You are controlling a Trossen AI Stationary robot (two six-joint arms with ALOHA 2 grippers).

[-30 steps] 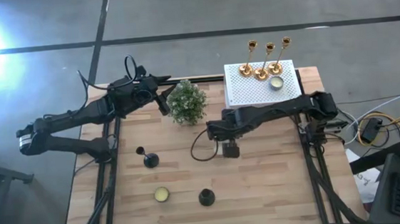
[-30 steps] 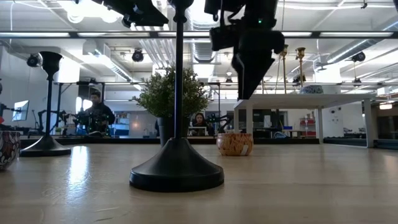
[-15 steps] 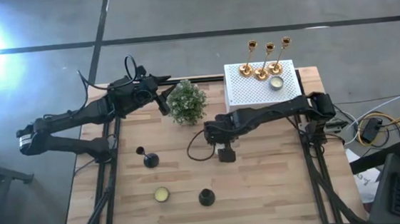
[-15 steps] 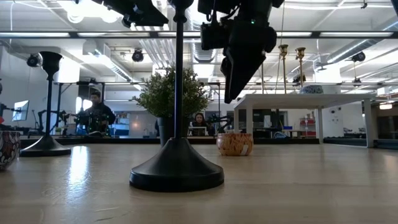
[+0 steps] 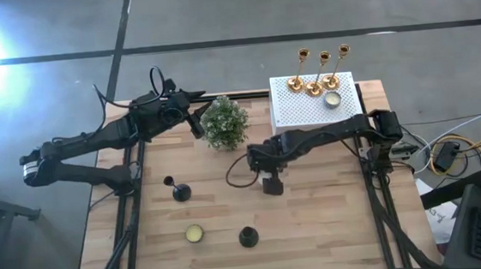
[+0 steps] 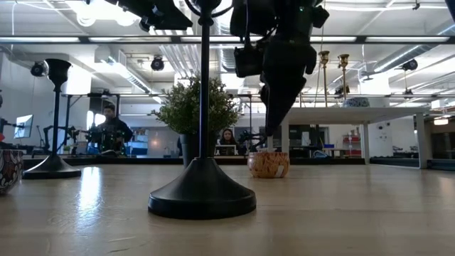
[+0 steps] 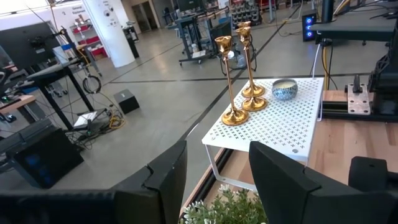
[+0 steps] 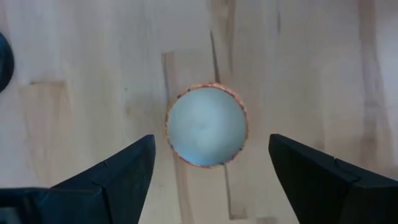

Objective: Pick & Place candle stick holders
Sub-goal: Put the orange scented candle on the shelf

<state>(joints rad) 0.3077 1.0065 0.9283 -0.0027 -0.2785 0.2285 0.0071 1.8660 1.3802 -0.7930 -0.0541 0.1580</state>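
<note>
Three gold candle stick holders [image 5: 314,84] [image 7: 231,115] stand on their round bases on the white perforated box [image 5: 303,112]. Two black holders stand on the table, one at the left [image 5: 179,191] [image 6: 55,121] and one near the front edge [image 5: 248,235] [image 6: 202,192]. My right gripper [image 5: 269,184] [image 8: 211,142] points down at mid-table, open, a finger on either side of a small round candle bowl [image 8: 206,126] [image 6: 269,164] and above it, touching nothing. My left gripper [image 5: 197,125] [image 7: 217,146] hovers level and open beside the potted plant [image 5: 224,123].
A second small bowl [image 5: 332,100] sits on the white box beside the gold holders. Another small bowl [image 5: 194,233] rests near the front edge between the two black holders. The plant stands at the far middle of the table. People sit in the room beyond the table.
My right gripper has sunk toward the small candle bowl and tipped to point more steeply down, shifting slightly toward the table's left. The bowl and the holders have stayed where they were.
</note>
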